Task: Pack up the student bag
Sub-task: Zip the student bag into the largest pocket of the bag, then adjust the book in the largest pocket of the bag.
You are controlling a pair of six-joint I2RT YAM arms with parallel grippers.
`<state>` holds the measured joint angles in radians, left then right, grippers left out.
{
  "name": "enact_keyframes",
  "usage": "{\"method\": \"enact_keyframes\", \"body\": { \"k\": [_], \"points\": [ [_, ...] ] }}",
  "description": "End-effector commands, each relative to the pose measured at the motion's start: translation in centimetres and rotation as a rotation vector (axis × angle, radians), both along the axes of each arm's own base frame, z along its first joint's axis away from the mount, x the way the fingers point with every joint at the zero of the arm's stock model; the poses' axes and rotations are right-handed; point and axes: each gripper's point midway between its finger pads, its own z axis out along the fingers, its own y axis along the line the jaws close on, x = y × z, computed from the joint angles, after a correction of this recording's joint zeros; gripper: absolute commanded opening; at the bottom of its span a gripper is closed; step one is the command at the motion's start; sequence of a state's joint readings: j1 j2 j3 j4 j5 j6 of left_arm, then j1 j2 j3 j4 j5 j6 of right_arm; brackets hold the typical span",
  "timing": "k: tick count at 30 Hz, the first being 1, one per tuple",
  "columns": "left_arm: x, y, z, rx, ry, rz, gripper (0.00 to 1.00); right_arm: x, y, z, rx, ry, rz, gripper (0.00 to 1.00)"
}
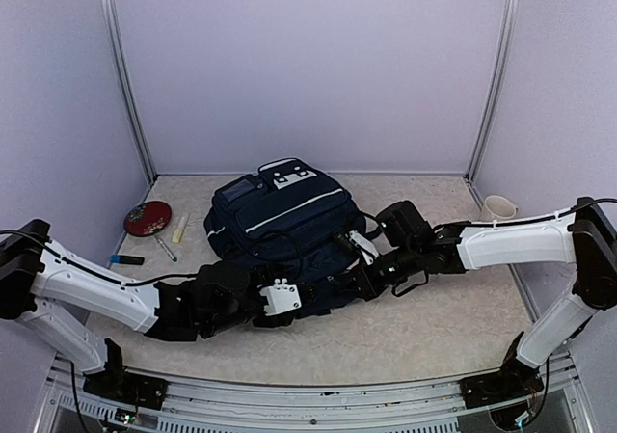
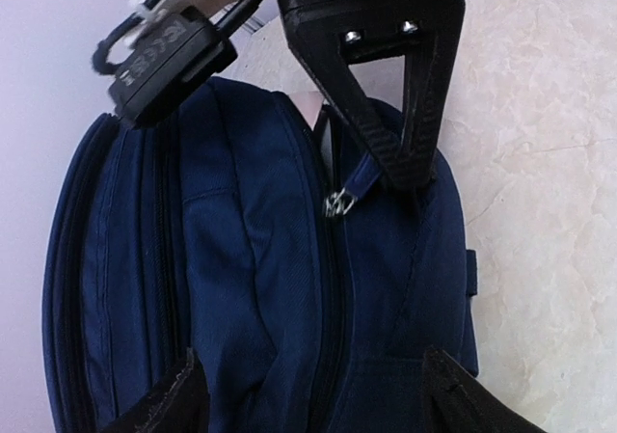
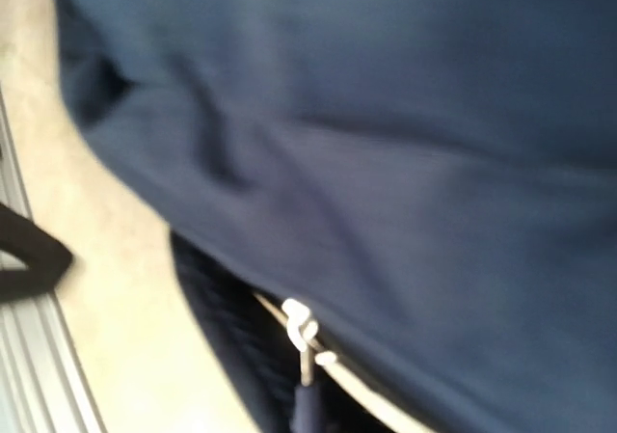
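Zipper pull (image 2: 369,175) sits pinched in the clenched right fingers (image 2: 429,115), seemingly to work the zip of the student bag (image 2: 241,288), which released left fingers (image 2: 472,409) straddle

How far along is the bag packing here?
Done: nothing I can confirm; the backpack main zip looks mostly shut. In hand: right gripper pinches the zip pull, left gripper open beside it. Left: probably the red disc, marker, pen and cup, all outside the backpack.
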<state>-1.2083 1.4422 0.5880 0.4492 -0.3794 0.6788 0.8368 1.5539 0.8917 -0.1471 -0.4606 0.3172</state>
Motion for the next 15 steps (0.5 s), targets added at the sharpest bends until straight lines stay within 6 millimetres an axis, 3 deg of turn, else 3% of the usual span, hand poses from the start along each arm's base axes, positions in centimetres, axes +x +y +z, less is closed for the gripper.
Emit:
{"method": "enact_keyframes", "body": {
  "k": [1,5,9,11,15],
  "points": [
    [1.6,-2.1,-0.4,0.063,-0.089,0.016,0.72,0.1,2.1,2.7,0.066,-0.057,0.017,0.00],
    [4.0,-2.6,-1.3,0.116,-0.144,0.066,0.67,-0.2,2.1,3.9,0.099,-0.058,0.023,0.00],
    [5.7,-2.3,-1.2,0.094,-0.145,0.096,0.52,-0.3,1.8,4.3,0.101,-0.057,0.010,0.00],
    [5.9,-2.2,-1.4,0.103,-0.148,0.099,0.39,-0.5,1.6,4.3,0.104,-0.053,0.009,0.00],
    [6.4,-1.9,-2.0,0.126,-0.157,0.118,0.00,-0.6,1.4,4.0,0.087,-0.049,0.006,0.00]
  ]
}}
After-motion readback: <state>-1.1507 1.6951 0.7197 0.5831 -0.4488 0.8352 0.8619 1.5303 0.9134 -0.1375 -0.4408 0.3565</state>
